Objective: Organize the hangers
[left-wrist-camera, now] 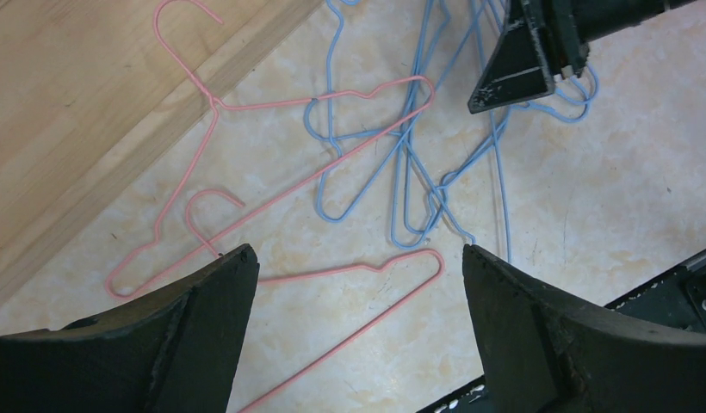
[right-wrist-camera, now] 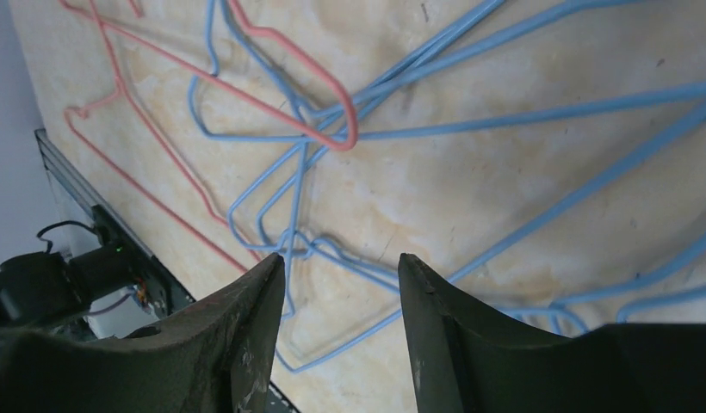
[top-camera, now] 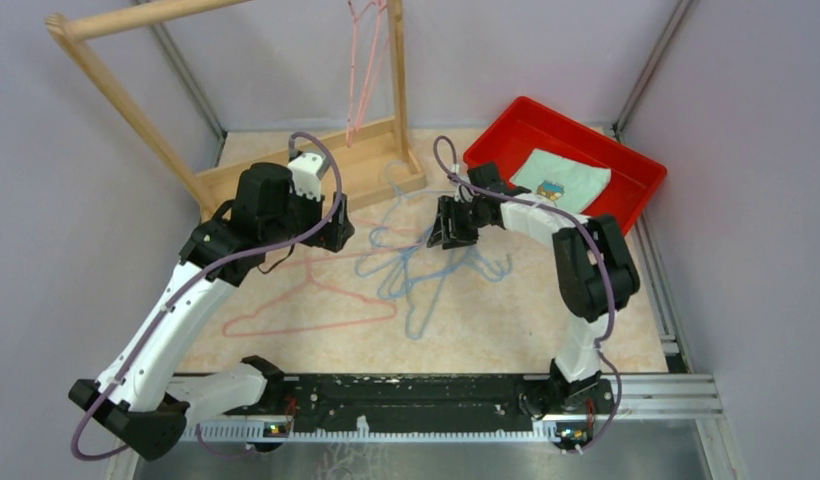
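Two pink hangers (top-camera: 316, 305) lie flat on the table left of centre. Several light blue hangers (top-camera: 406, 270) lie tangled beside them, one pink hanger overlapping the tangle. More pink hangers (top-camera: 361, 70) hang from the wooden rack's rail. My left gripper (top-camera: 336, 228) is open and empty above the pink hangers; its wrist view shows a pink hanger (left-wrist-camera: 349, 268) on the table between its fingers (left-wrist-camera: 358, 254). My right gripper (top-camera: 451, 225) is open and empty above the blue tangle (right-wrist-camera: 504, 116), its fingers (right-wrist-camera: 341, 258) clear of the wires.
The wooden rack (top-camera: 116, 95) stands at the back left, its flat base (left-wrist-camera: 74, 103) reaching close to the pink hangers. A red bin (top-camera: 506, 125) holding a folded cloth (top-camera: 561, 180) sits at the back right. Walls close in on both sides.
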Controlling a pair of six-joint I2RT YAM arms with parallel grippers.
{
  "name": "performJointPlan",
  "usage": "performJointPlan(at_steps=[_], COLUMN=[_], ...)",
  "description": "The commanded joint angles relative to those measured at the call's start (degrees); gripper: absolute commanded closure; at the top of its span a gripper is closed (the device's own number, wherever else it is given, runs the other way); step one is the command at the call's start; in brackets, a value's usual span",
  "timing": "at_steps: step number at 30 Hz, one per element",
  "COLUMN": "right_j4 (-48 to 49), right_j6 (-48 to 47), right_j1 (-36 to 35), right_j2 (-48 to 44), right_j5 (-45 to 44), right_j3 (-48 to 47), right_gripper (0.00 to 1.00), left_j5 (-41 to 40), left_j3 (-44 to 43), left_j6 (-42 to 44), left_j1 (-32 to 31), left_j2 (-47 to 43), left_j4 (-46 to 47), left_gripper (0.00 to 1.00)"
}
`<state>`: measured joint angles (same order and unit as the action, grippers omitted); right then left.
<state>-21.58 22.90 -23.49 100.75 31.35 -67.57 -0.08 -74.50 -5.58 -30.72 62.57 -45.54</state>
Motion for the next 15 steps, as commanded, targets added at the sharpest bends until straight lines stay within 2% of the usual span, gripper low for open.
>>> performJointPlan(at_steps=[1,9,15], right_j4=[5.4,7.9,9.0], right_j6=[-3.3,-1.7,-1.9], right_j1=[-0.1,-0.2,-0.4], right_j2=[6.0,10.0,13.4], right_j5=[1.8,4.2,4.8], right_j3=[-6.1,-9.2,-11.6], right_gripper=[0.49,0.5,0.5], left_j5=[-0.5,-0.4,0.1], left_j3=[1.9,4.1,5.3], left_j6=[-1.4,-1.8,-1.9], left_j1=[0.1,0.2,0.2], left_j2=[-3.8,-4.5,-3.6], left_j4=[0.4,0.7,4.2], left_gripper=[0.07,0.07,0.07])
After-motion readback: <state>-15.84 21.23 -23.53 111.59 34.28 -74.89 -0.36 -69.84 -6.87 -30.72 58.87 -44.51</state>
